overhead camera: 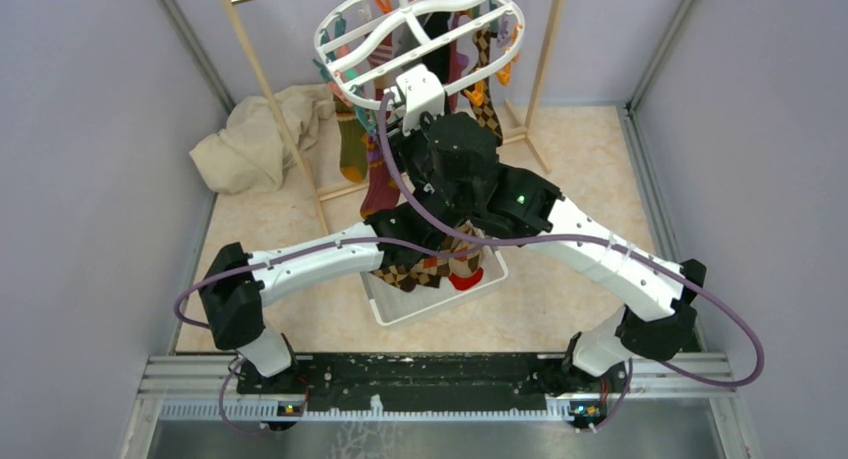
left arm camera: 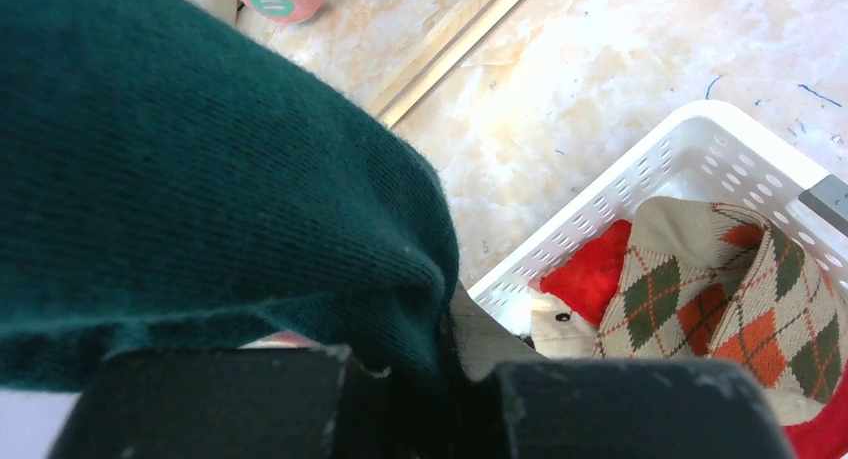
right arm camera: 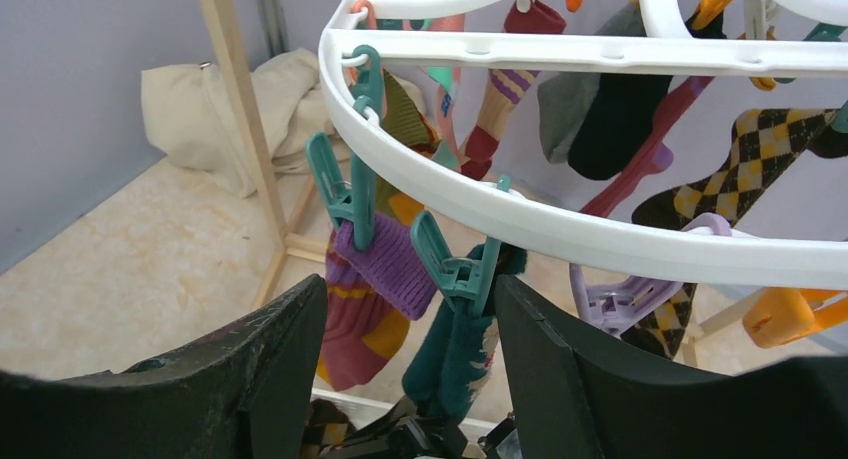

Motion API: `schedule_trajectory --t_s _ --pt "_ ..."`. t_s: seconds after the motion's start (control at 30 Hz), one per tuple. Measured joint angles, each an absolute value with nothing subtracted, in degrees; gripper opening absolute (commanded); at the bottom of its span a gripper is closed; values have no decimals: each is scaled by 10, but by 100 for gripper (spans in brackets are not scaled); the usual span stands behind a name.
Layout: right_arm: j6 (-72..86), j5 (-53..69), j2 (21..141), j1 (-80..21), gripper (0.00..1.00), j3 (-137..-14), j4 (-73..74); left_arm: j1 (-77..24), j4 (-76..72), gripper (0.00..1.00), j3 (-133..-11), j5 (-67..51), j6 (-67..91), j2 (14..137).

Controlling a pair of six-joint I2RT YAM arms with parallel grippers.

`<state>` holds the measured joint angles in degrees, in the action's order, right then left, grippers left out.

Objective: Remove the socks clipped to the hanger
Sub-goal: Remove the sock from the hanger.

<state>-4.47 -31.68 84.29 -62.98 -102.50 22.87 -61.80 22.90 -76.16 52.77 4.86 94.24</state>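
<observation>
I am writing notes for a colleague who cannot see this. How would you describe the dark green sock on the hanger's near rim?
Find the white oval hanger. On its near rim, a teal peg holds the dark green sock, framed by the open right gripper. Unlike the purple-cuffed, striped sock on the next teal peg, it has a cream and reddish design along its side.

Left arm: white tapering link shells between bulky black joint housings, with a row of small dark screw holes along the long link.
Right arm: the same white shells and black joints; a small green light glows on one black housing.
Cables: a lilac cable loops beside the left arm, and another beside the right.
Bases: white collars on black feet.
Camera mount: white and boxy.
Left fingers: matte black, blocky, with pale chipped edges.
Right fingers: matte black, broad, tapering, finely ridged.
</observation>
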Motion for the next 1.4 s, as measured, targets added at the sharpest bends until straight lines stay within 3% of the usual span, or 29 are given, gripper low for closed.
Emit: schedule_trajectory --t_s 0.83,1.0,1.27,1.4 --pt "-85 -398 881 -630 64 -1033 169 -620 245 13 -770 532 49 943" --pt "-85 -397 883 -624 57 -1033 158 -620 245 13 -770 532 49 943" --pt "-76 -386 883 -613 34 -1033 153 -620 245 13 -770 531 49 943" --pt "-72 -373 883 -608 12 -1033 148 -620 245 13 -770 531 49 943"
